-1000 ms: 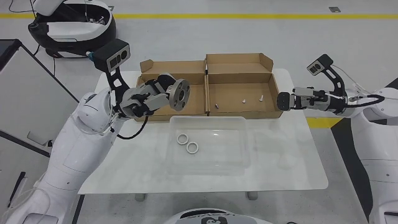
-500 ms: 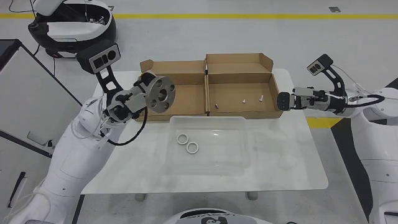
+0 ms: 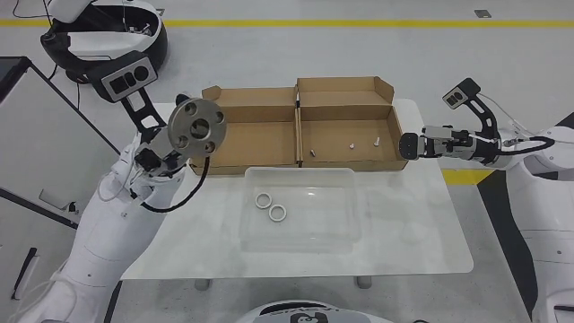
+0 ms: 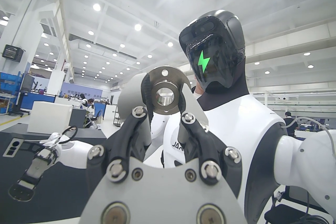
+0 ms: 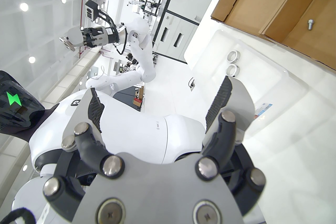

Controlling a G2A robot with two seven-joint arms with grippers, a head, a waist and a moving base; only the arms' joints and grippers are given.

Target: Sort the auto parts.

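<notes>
My left gripper [image 4: 163, 101] is shut on a round metal flange [image 4: 164, 93] with bolt holes, held high above the table's left end with its face turned up [image 3: 198, 126]. The same flange [image 5: 66, 41] shows far off in the right wrist view. My right gripper [image 5: 160, 101] is open and holds nothing; it sits at the table's right edge [image 3: 405, 146], beside the cardboard box. Two metal rings [image 3: 271, 206] lie in the clear plastic tray [image 3: 345, 233]. Small bolts [image 3: 354, 146] lie in the right compartment of the cardboard box [image 3: 345, 85].
The cardboard box has two compartments; its left one [image 3: 265, 139] looks bare. The white table [image 3: 421, 233] has free surface to the right of the tray. A cabinet [image 3: 27, 135] stands to the left of the table.
My left arm has swung the flange left and upward, away from over the box's left compartment, and turned its face up. The right arm has kept still.
</notes>
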